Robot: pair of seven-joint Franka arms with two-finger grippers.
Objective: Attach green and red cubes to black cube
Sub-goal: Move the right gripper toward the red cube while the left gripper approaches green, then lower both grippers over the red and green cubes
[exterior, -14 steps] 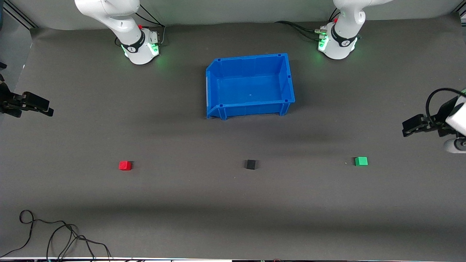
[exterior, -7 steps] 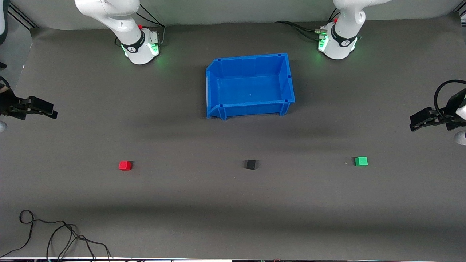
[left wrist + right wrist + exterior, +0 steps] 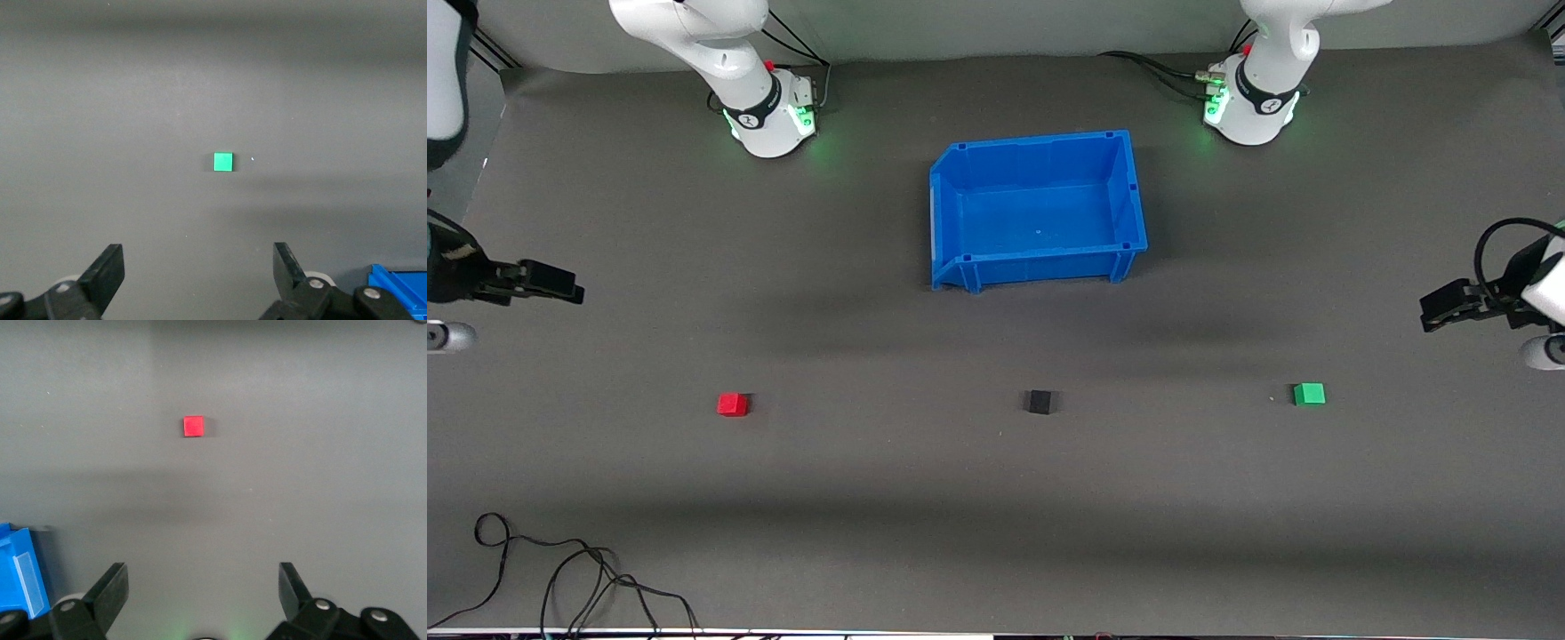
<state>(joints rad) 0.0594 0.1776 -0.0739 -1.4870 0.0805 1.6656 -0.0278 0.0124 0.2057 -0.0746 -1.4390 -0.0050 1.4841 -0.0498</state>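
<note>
The black cube (image 3: 1040, 402) sits on the dark table, nearer the front camera than the blue bin. The red cube (image 3: 732, 404) lies toward the right arm's end and shows in the right wrist view (image 3: 193, 426). The green cube (image 3: 1309, 394) lies toward the left arm's end and shows in the left wrist view (image 3: 223, 162). My right gripper (image 3: 560, 292) is open and empty, up over the table at its own end. My left gripper (image 3: 1440, 311) is open and empty, up over the table at its end. Both are well apart from the cubes.
An empty blue bin (image 3: 951, 204) stands mid-table, closer to the arm bases; its corner shows in both wrist views (image 3: 400, 283) (image 3: 17, 573). A loose black cable (image 3: 560, 569) lies at the table's front corner by the right arm's end.
My right gripper has moved inward over the table and a little toward the front camera. My left gripper drew outward, then came back in, slightly lower in the view. The cubes have not moved.
</note>
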